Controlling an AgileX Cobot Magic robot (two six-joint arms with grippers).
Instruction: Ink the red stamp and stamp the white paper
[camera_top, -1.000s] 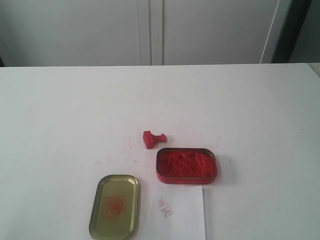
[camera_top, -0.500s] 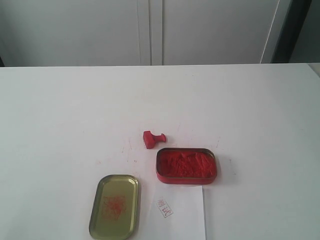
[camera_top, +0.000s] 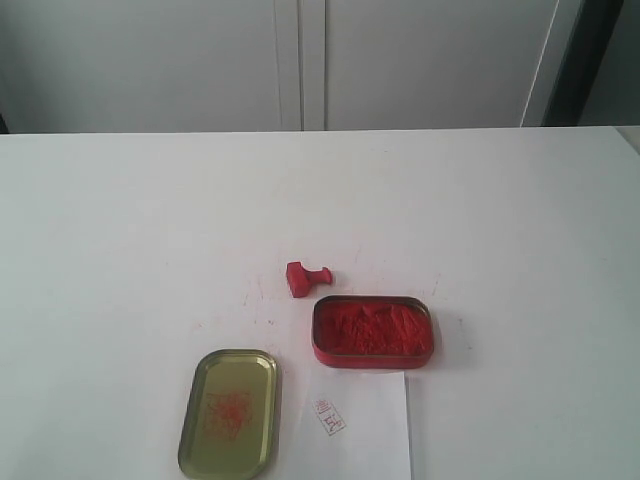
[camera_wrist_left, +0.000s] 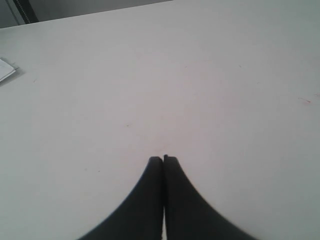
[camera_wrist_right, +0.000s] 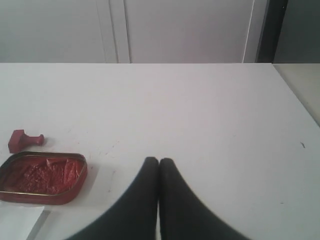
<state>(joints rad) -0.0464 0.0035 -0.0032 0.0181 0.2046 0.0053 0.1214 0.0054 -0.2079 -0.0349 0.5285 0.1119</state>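
Note:
The red stamp (camera_top: 305, 278) lies on its side on the white table, just behind the open tin of red ink paste (camera_top: 372, 331). It also shows in the right wrist view as the red stamp (camera_wrist_right: 24, 140) beyond the ink tin (camera_wrist_right: 42, 177). The white paper (camera_top: 360, 425), bearing a small red imprint, lies in front of the tin at the near edge. My right gripper (camera_wrist_right: 159, 161) is shut and empty, off to the side of the tin. My left gripper (camera_wrist_left: 163, 159) is shut and empty over bare table. Neither gripper shows in the exterior view.
A gold metal lid (camera_top: 231, 412) with red smears lies to the left of the paper. A corner of the paper (camera_wrist_right: 17, 223) shows in the right wrist view. White cabinet doors (camera_top: 300, 60) stand behind the table. A small white object (camera_wrist_left: 6, 69) sits far off in the left wrist view.

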